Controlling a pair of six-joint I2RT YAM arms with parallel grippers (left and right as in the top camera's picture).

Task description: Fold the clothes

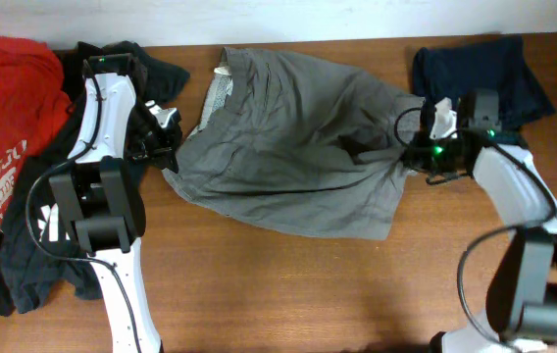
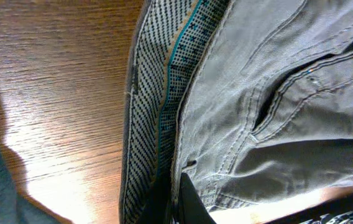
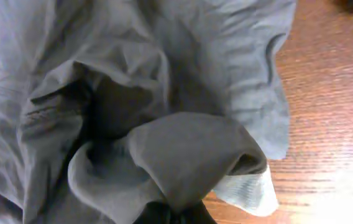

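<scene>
The grey-khaki shorts (image 1: 288, 137) lie spread across the middle of the table, waistband at the left with its pale checked lining (image 2: 148, 112) showing. My left gripper (image 1: 169, 147) is shut on the waistband edge (image 2: 179, 199). My right gripper (image 1: 418, 157) is shut on a bunched fold of the shorts' right side (image 3: 189, 155), lifted off the wood. The red tee (image 1: 19, 88) and the black white-printed tee (image 1: 33, 226) lie at the far left. The navy garment (image 1: 484, 69) lies at the back right.
The wooden table (image 1: 308, 294) shows bare wood along the front. The black tee spreads under and beside the left forearm. The navy garment lies just behind the right gripper. A white wall edge runs along the back.
</scene>
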